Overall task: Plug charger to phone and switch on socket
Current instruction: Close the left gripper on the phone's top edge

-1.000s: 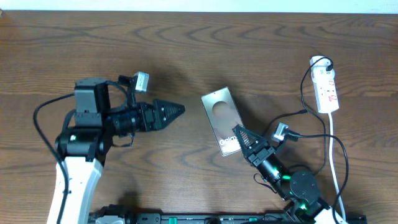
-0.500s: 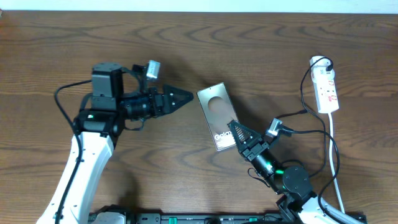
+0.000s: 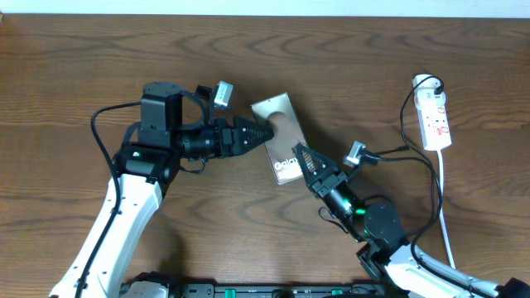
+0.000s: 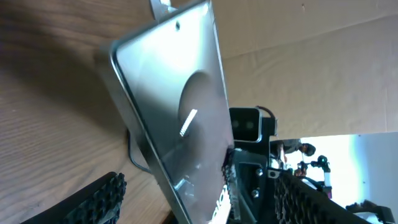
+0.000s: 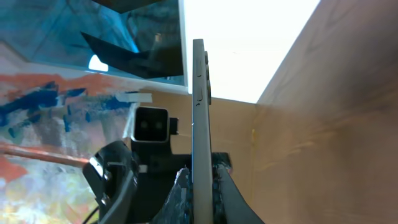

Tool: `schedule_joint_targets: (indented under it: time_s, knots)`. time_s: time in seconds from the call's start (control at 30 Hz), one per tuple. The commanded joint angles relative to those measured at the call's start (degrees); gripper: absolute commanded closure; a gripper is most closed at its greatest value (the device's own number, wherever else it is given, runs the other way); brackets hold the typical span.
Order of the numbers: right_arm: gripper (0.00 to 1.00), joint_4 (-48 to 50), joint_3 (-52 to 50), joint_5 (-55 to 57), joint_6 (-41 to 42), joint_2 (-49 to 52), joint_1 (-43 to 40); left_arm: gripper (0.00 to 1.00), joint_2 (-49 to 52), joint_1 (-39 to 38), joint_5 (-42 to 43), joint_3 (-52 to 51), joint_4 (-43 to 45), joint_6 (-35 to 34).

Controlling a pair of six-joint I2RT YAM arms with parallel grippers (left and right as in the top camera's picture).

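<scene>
The Galaxy phone (image 3: 273,112) is held tilted up off the table (image 3: 83,66), its lower end pinched by the right gripper (image 3: 300,153), with the left gripper (image 3: 263,132) spread around its upper part. Plugging and switching both look undone. The white power strip (image 3: 436,124) lies untouched far right, and the black charger cable (image 3: 402,120) loops beside it, well apart from the phone.

The phone (image 3: 280,141) sits between the two hands. The right hand (image 3: 298,152) clamps its near end, and the left hand (image 3: 267,131) straddles its far end without touching. The socket (image 3: 436,120) lies on the tabletop (image 3: 348,58) well to the right of the right hand. The charger (image 3: 406,151) trails between them.
</scene>
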Motion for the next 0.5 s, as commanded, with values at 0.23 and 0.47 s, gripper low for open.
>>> schedule_joint_targets:
  time_s: [0.23,0.47]
  knots:
    - [0.99,1.2,5.9,-0.3,-2.8,3.2,-0.2,0.36,0.1,-0.4,0.5,0.0,6.0,-11.8]
    - [0.99,1.2,7.3,-0.3,-2.8,3.4,-0.1,0.46,0.1,-1.4,-2.8,0.0,7.5,-16.6]
